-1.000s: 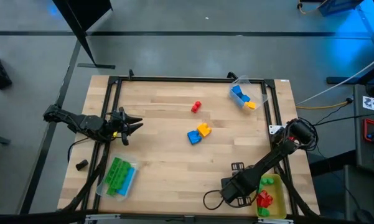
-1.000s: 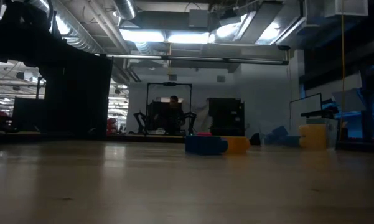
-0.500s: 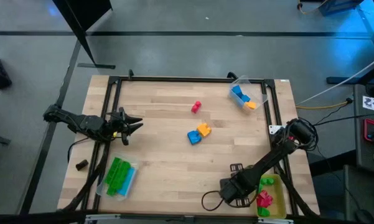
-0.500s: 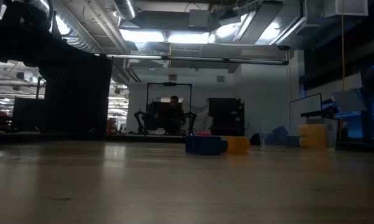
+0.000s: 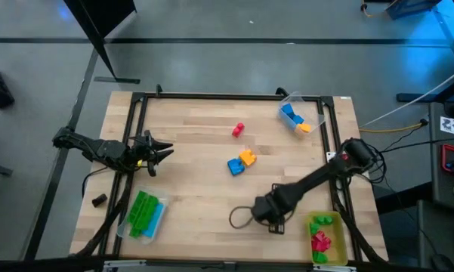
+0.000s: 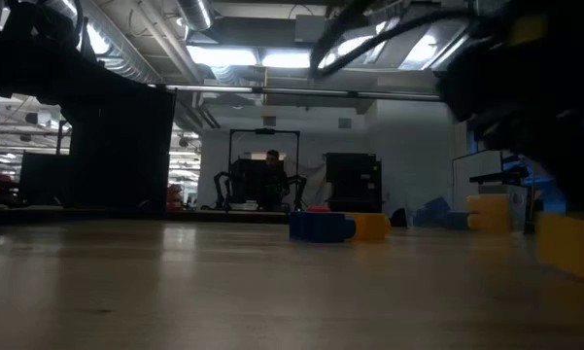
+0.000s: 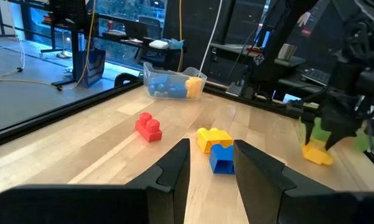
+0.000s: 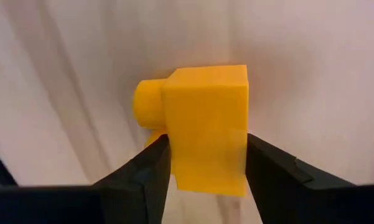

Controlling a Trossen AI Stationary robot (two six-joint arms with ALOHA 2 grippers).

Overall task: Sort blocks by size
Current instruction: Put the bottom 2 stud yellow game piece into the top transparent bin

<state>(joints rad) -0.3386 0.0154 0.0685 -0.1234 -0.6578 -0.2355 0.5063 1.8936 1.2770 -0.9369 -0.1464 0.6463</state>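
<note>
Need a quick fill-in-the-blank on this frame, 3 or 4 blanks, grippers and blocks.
1. The right gripper is shut on a block coloured ____.
2. The left gripper holds nothing; its fingers are ____.
3. On the table, the blue block touches a block coloured ____.
4. The clear tray near the left arm holds mostly blocks coloured ____.

Missing words: yellow-orange; open; yellow-orange; green

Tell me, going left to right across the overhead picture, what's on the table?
Left gripper → clear tray of green blocks → red block → right gripper, holding a yellow block → clear tray of blue blocks → yellow tray.
</note>
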